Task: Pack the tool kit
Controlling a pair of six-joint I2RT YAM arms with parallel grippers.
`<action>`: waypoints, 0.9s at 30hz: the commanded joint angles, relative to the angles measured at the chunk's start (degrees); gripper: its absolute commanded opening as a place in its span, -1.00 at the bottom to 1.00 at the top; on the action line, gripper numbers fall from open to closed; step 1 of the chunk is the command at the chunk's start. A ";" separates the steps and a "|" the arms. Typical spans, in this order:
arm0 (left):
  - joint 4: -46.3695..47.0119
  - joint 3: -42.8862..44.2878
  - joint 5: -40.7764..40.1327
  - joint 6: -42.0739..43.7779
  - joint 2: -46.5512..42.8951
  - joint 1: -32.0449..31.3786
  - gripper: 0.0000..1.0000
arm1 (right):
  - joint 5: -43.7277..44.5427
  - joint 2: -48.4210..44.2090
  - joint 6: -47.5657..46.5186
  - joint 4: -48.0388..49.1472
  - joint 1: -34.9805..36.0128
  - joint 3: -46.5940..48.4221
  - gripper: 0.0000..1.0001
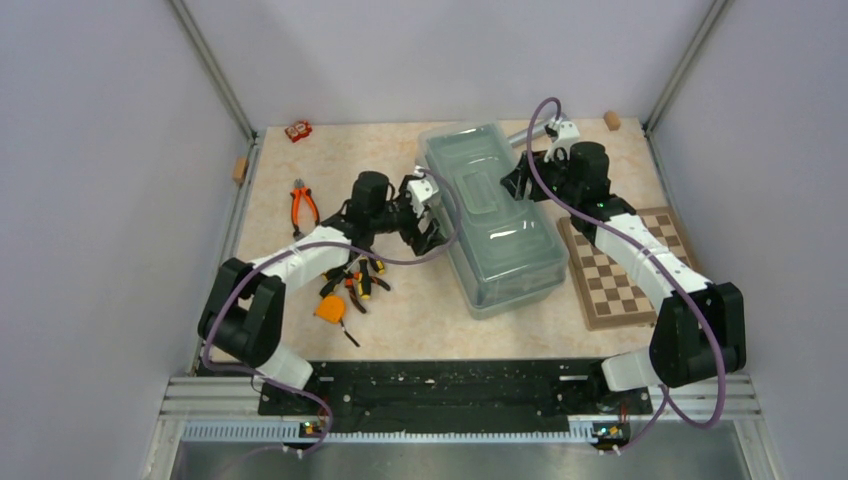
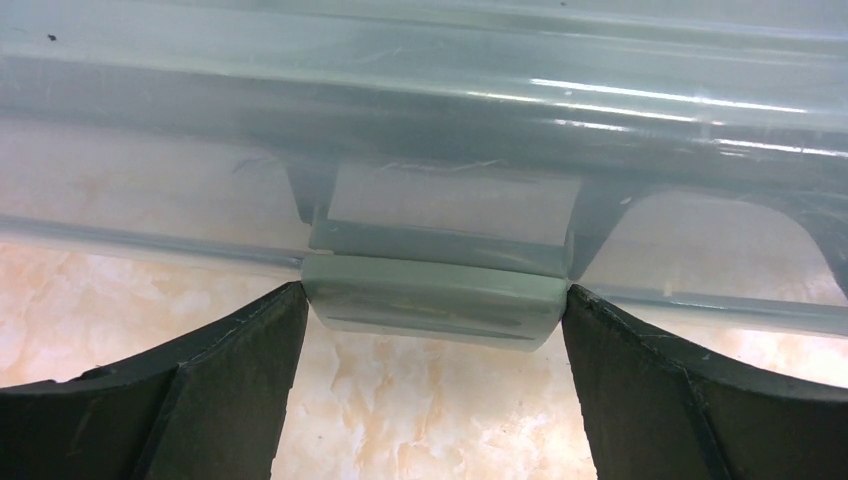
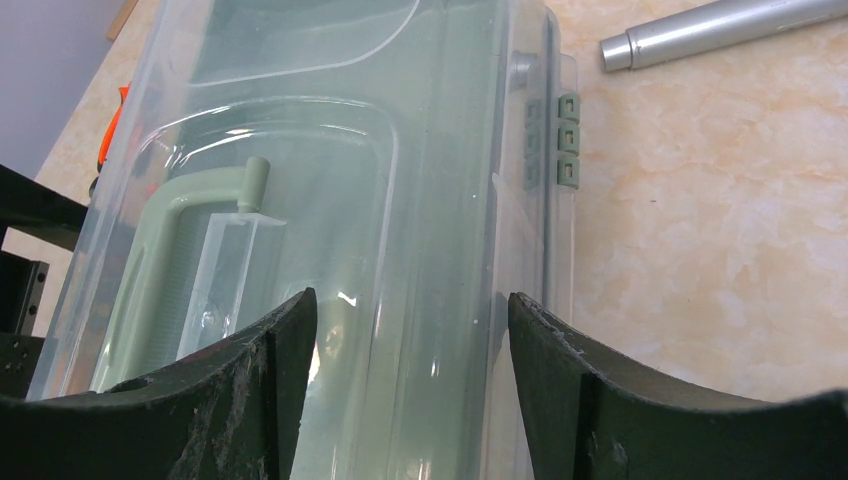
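The sage-green toolbox [image 1: 495,220] stands closed mid-table under its translucent lid [image 3: 330,200]. My left gripper [image 1: 430,215] is open at the box's left side; in the left wrist view [image 2: 434,292] its fingertips flank the green latch [image 2: 435,305], close against its two ends. My right gripper [image 1: 518,183] grips the lid's right edge [image 3: 410,297], near the hinges [image 3: 567,140]. Orange-handled pliers [image 1: 303,205], black-yellow screwdrivers [image 1: 360,282] and the small orange tape measure [image 1: 330,308] lie on the table left of the box.
The brown-and-cream chessboard [image 1: 630,265] lies right of the box. A grey metal cylinder [image 3: 720,30] lies behind the box at the right. A small red object [image 1: 298,130] sits at the back left. Frame posts and walls bound the table.
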 commanded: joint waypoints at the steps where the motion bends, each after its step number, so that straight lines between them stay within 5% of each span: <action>1: 9.33 -0.57 -7.87 0.98 -4.34 -5.49 0.95 | -5.63 3.45 -2.12 -15.98 1.94 -4.08 0.32; 11: 17.15 -7.19 -45.99 -6.33 -9.26 -11.62 0.96 | -5.06 2.99 -2.06 -15.72 1.96 -4.32 0.32; 27: 18.49 -9.09 -84.41 -21.83 -12.89 -20.28 0.97 | -4.39 2.46 -1.80 -15.10 1.94 -4.70 0.32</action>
